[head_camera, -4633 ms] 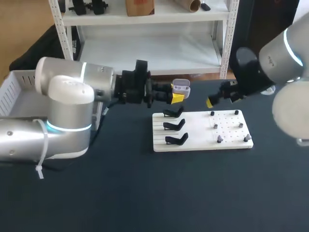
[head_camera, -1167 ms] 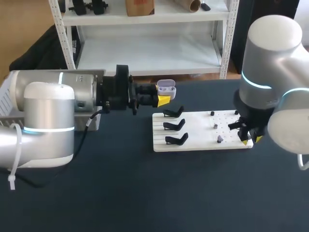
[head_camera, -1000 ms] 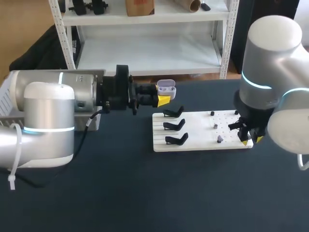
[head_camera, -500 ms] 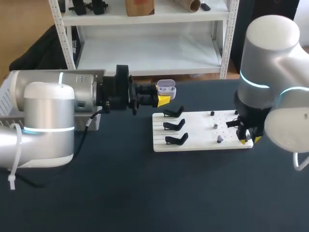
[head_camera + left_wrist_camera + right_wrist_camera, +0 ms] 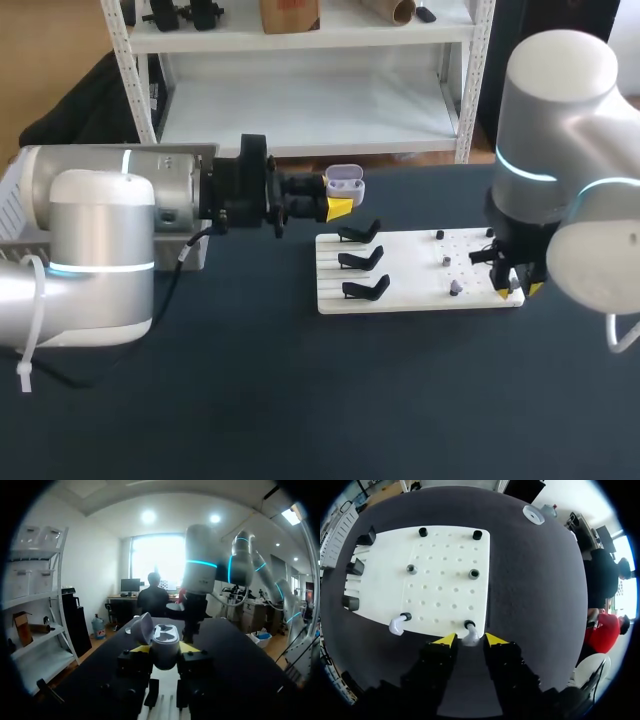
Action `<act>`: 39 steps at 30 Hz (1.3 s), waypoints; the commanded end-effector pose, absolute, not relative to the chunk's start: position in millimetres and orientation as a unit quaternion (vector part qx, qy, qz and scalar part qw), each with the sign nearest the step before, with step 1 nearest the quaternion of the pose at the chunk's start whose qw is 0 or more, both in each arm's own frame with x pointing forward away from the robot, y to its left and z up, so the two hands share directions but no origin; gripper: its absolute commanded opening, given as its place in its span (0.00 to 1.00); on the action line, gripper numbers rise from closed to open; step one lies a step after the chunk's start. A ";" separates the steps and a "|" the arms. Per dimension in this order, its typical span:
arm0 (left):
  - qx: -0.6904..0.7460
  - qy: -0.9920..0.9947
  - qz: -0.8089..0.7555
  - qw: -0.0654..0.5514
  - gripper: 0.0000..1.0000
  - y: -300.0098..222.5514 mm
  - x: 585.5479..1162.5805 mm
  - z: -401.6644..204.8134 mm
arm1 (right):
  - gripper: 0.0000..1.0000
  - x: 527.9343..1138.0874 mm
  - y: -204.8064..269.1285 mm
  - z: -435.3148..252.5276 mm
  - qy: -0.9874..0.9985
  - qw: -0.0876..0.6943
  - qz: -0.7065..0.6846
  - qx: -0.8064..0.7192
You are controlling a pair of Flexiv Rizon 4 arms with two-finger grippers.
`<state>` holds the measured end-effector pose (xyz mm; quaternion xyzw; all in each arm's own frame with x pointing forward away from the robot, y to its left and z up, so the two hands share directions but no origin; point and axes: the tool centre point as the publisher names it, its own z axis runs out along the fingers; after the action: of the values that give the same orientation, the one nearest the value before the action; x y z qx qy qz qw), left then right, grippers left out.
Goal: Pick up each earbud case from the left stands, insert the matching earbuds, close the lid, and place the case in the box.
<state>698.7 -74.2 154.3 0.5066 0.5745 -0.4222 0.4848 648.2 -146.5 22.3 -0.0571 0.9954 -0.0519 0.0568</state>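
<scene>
While my right gripper sits open astride the board's corner earbud: looks light, slick, so pinch its body squarely.

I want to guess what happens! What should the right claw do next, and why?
Probably pinch shut on the earbud and lift it: it sits between the open fingers of the right gripper, and the left gripper holds the case open, ready.
</scene>
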 end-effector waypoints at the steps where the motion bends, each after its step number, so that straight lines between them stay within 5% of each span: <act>1: 0.505 0.574 -0.421 0.487 0.00 -74.1 697.5 153.4 | 0.33 646.3 -148.8 25.1 0.995 0.060 -0.054 -0.057; 9: 0.505 0.574 -0.421 0.487 0.00 -74.1 697.5 153.4 | 0.23 652.6 -149.1 24.3 0.995 0.061 -0.057 -0.063; 11: 0.505 0.574 -0.421 0.487 0.00 -74.1 697.5 153.4 | 0.14 653.6 -148.7 24.2 0.994 0.060 -0.059 -0.064; 12: 0.505 0.574 -0.421 0.487 0.00 -74.1 697.5 153.4 | 0.00 654.2 -148.1 24.2 0.994 0.060 -0.059 -0.065; 25: 0.505 0.574 -0.421 0.487 0.00 -74.1 697.5 153.4 | 0.00 642.2 -137.2 77.7 0.993 0.056 -0.074 -0.076; 39: 0.505 0.574 -0.421 0.487 0.00 -74.1 697.5 153.4 | 0.00 642.1 -64.6 167.4 0.987 0.039 -0.082 -0.131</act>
<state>698.6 -74.3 154.2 0.5065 0.5745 -0.4222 0.4850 637.6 -78.6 149.7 -0.1265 0.9870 -0.0759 0.0639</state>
